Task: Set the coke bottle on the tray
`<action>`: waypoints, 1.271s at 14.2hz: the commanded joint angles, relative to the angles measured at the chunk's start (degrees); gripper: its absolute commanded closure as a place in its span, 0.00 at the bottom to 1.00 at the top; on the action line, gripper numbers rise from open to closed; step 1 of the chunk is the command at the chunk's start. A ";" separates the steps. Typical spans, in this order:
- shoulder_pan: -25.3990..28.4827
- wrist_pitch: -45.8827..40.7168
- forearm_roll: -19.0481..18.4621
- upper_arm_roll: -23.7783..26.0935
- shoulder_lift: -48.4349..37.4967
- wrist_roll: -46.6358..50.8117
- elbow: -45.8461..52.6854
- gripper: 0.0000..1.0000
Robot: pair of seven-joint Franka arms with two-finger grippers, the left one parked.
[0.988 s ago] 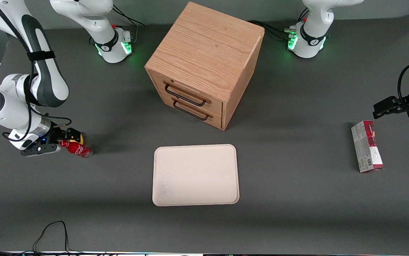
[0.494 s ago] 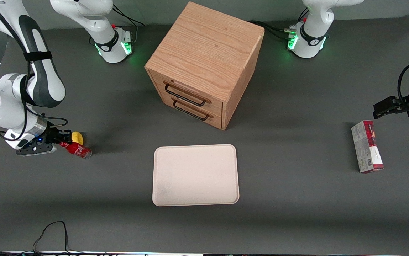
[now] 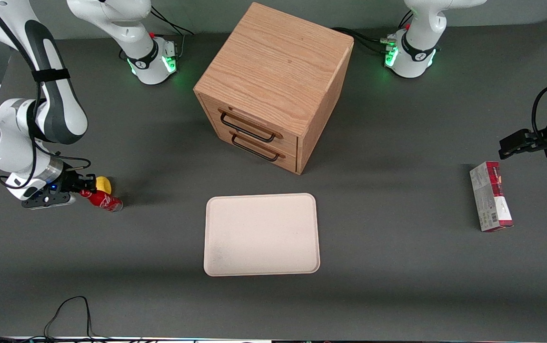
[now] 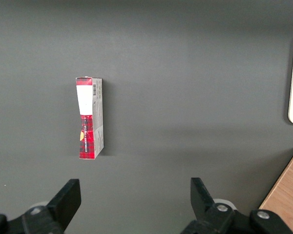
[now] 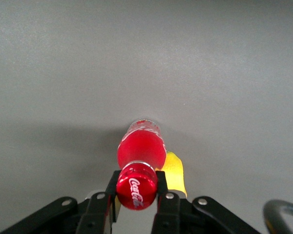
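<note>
Gripping at the neck looks like the right choice for the coke bottle point(image 5: 141, 148): small, rigid, probably light, with a smooth slick body but a cap flange that should stop it sliding down through the pads. Gripper point(image 5: 136, 187) sits well above the table point(image 3: 397, 286) at the working arm's end, fingers point(image 5: 160, 181) narrowed to about cap width, one on each side of the red cap and pressing against it in the right wrist view; judged clamped on the bottle. Bottle is upright, clear base down and resting on or just over the table, cannot tell which. Yellow rounded object point(image 3: 104, 184) touches or sits just beside the bottle's lower part, farther from the front camera. Tray is well apart from the bottle, in front of the wooden drawer cabinet point(image 3: 273, 85). Risk: swinging from a neck grip during carry.
</note>
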 commanded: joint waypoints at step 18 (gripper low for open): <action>3.52 -58.61 0.17 1.44 6.69 10.54 52.16 1.00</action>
